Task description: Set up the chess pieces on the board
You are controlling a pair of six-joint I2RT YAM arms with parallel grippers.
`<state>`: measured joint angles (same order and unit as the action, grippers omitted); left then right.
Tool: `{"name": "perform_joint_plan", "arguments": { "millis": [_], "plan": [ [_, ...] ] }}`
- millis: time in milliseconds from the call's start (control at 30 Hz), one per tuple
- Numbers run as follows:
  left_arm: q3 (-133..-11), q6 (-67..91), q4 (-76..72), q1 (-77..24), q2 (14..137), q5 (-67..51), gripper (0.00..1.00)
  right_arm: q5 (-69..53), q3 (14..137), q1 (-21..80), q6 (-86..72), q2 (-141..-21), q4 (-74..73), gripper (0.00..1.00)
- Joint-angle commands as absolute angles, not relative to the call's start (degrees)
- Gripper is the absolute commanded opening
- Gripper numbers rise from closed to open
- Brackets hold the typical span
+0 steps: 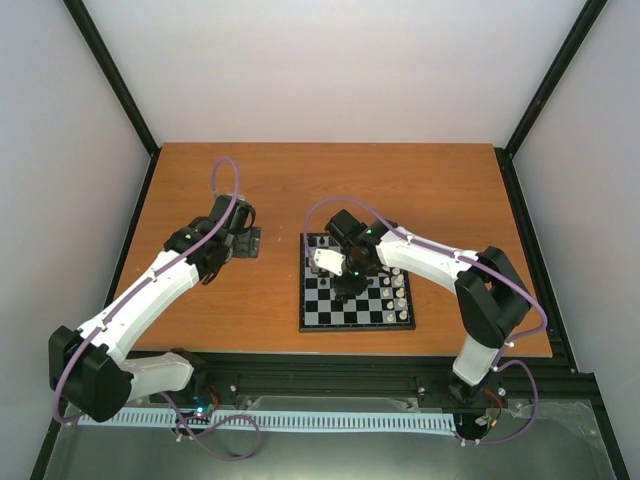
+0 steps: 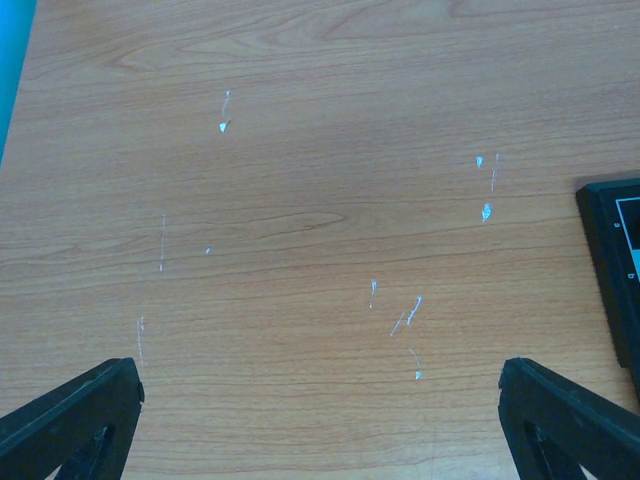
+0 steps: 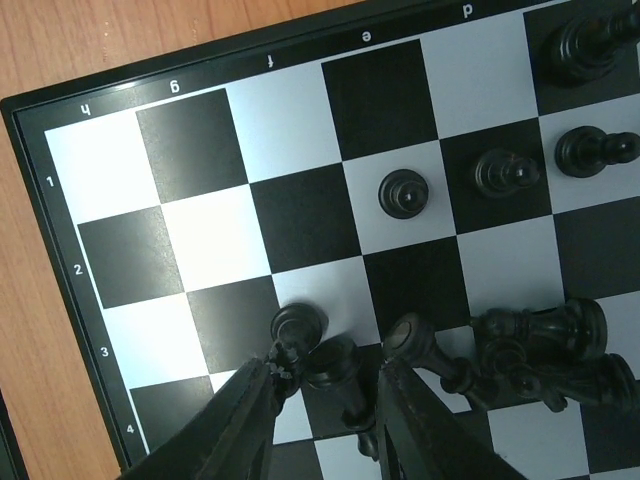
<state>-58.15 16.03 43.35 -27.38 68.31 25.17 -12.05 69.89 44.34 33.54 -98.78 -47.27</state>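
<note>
**Layout.** The board (image 1: 325, 300) lies on the bench (image 1: 250, 310), right of centre and near the front edge.

**Left side.** The left pincer (image 1: 250, 243) hangs over bare bench to the left of the board, well apart from it, with its jaws spread wide.

**Over the board.** The right pincer (image 3: 330, 375) hangs over the board's middle with its jaws parted.
- It straddles one piece (image 3: 338, 372).
- Another piece (image 3: 298, 325) touches the finger (image 3: 255, 410) at the left of the right wrist view.
- Just right of these lies a heap of toppled pieces (image 3: 540, 360).
- Beyond them, three standing pieces (image 3: 400, 192) line the second row, with a fourth piece (image 3: 585, 40) behind on the first row.

**Board's right edge.** Further pieces (image 1: 400, 295) stand along it.
</note>
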Motion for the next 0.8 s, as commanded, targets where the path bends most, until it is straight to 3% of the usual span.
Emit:
{"name": "perform_joint_plan", "arguments": {
  "millis": [0, 567, 767],
  "plan": [
    [-60.3, 15.0, 43.2, -27.2, 68.6, 24.6, 1.00, -13.1, 69.9, 44.2, 34.6, -100.0, -47.0, 0.29],
    [-60.3, 14.4, 43.0, -27.1, 68.9, 23.6, 1.00, -14.2, 70.0, 45.0, 34.8, -103.2, -48.0, 0.25],
    [-60.3, 14.2, 43.0, -27.2, 69.2, 23.1, 1.00, -14.3, 70.5, 45.6, 34.6, -104.1, -48.2, 0.15]
  ]
}}
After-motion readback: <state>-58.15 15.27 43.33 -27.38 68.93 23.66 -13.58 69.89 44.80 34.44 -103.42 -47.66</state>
